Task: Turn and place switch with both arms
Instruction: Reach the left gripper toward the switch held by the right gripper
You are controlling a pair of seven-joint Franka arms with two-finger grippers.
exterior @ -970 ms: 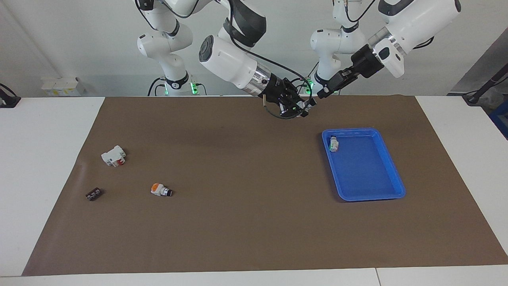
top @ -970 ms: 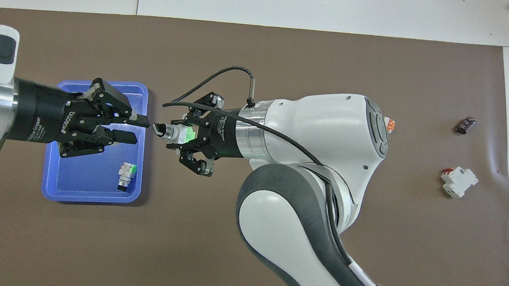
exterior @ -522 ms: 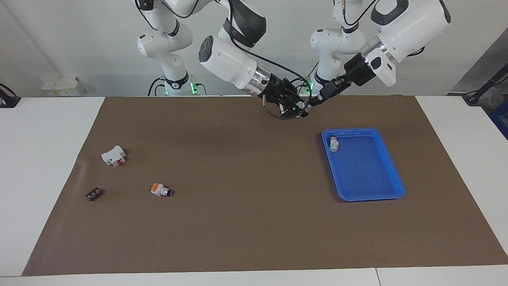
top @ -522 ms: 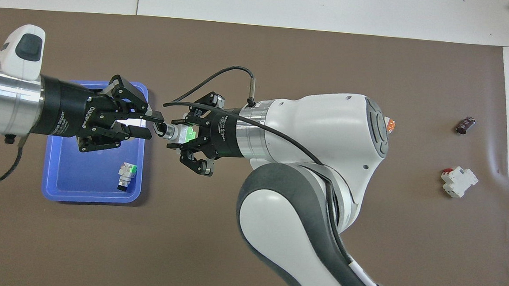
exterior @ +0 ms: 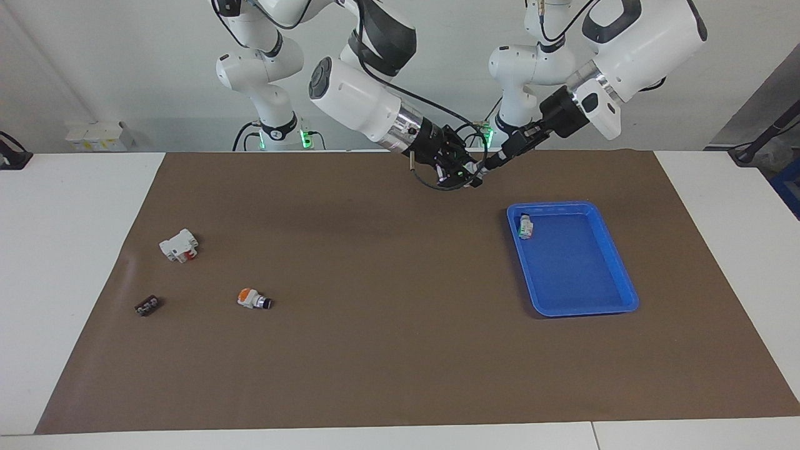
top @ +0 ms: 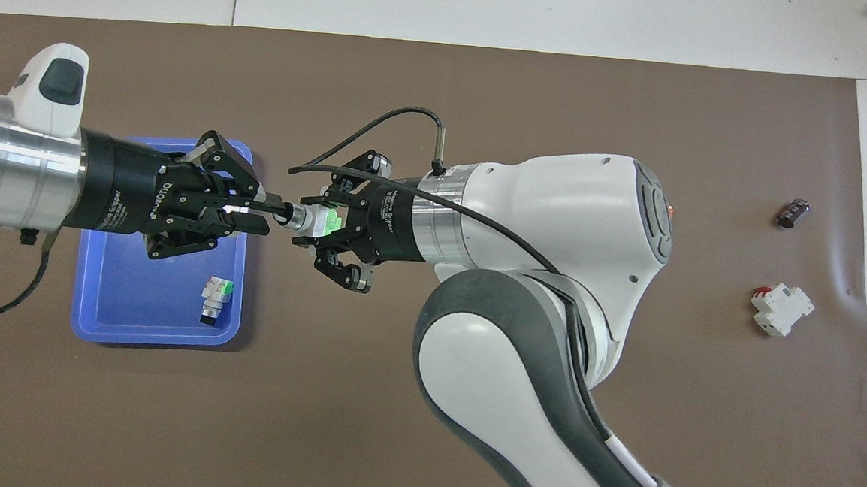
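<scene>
Both grippers aloft over brown mat near blue tray. Right gripper fingers pinch switch body; left gripper fingers are closing on its knob.

My table is white, with a brown mat spread across most of it. On the mat, toward my left arm's end, sits 1 blue tray. Toward my right arm's end lie 3 small parts, well apart from the tray: a white block with red marks, an orange-capped switch farther from me, and a small dark part beside that, nearer the mat's edge.
</scene>
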